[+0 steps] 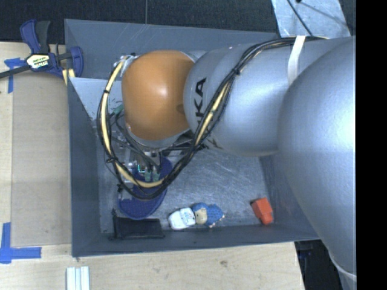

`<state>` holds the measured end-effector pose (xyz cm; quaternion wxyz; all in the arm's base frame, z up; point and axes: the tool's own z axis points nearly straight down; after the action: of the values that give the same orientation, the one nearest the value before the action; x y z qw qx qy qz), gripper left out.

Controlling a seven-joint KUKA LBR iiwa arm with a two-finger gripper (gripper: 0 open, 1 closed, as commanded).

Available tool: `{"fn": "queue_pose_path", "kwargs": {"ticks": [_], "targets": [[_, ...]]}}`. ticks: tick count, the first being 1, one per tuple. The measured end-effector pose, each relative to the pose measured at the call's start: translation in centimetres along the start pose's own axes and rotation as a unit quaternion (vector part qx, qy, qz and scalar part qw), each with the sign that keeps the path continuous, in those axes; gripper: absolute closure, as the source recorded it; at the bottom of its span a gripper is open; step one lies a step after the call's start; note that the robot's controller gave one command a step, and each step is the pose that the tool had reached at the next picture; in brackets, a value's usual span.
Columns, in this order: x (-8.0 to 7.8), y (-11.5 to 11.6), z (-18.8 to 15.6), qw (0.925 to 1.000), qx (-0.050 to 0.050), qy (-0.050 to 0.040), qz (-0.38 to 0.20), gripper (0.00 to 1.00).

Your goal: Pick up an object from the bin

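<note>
You have the gripper (143, 171) low in the left part of the grey bin (83, 180), under the orange wrist cover (154, 95). Whether it is apart or together cannot be told, because the cover and the cables (107, 122) hide it. Nothing is seen held, so I judge the step in hand to be the approach to a grasp. Just on its near side lies a dark blue rounded thing (140, 205), the likeliest candidate. It lies close against a flat black block (136, 227) in the near left corner. Also in the bin are a small white-and-blue figure (195, 216) along the near wall and an orange block (262, 211) well apart to the right. Your next move calls for centring over the blue piece, clear of the black block and the wall.
</note>
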<state>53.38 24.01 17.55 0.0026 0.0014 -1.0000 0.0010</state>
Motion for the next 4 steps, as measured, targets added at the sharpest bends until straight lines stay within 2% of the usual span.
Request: {"fn": "queue_pose_path", "kwargs": {"ticks": [1, 2, 3, 4], "targets": [[3.7, -6.9, 4.1, 0.9992, 0.001, 0.0, -0.04, 0.0], [-2.6, -5.6, 10.6, 0.9638, -0.001, 0.005, -0.267, 0.0], [-2.7, -5.5, 10.3, 0.9639, -0.001, 0.0029, -0.266, 1.0], [1.3, -3.5, -18.7, 0.9678, -0.001, -0.0092, -0.252, 1.0]]}}
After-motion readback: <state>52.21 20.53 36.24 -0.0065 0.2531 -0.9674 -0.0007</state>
